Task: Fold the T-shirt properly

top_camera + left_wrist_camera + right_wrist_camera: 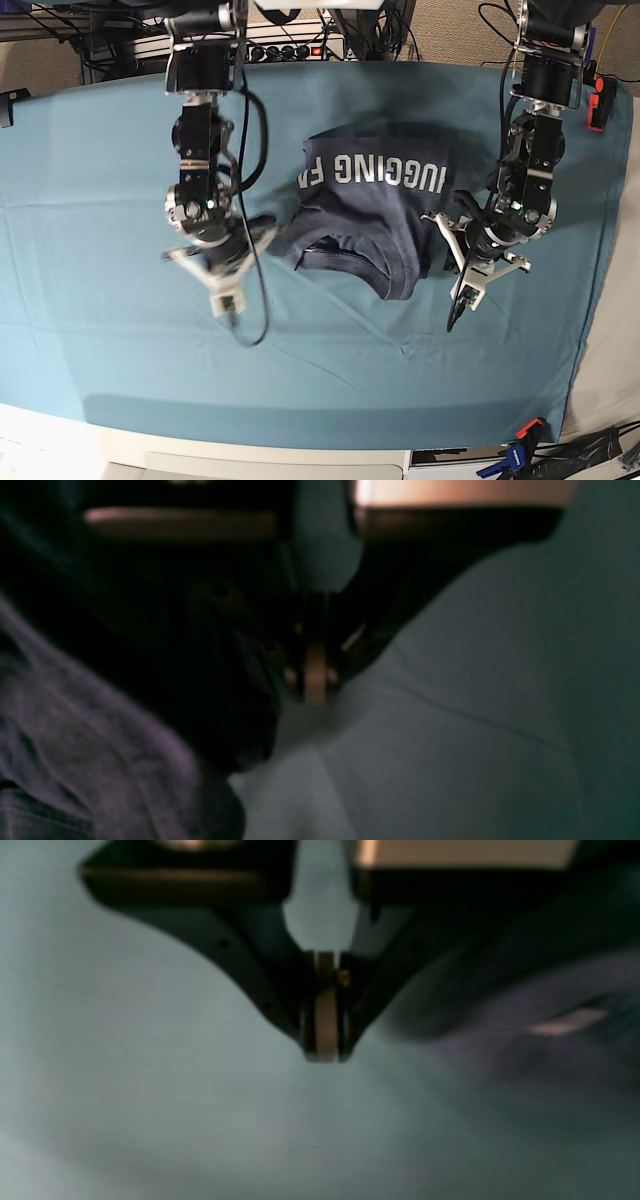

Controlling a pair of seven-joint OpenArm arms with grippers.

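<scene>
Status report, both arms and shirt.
Left gripper shut, empty. Right gripper shut, empty. T-shirt bunched, unfolded, between them on tablecloth. Nothing in the way.

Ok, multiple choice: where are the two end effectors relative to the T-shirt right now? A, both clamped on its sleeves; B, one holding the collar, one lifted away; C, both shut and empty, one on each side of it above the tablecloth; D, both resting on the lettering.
C: the left end effector and right end effector are shut, empty, flanking the T-shirt over the tablecloth.
</scene>
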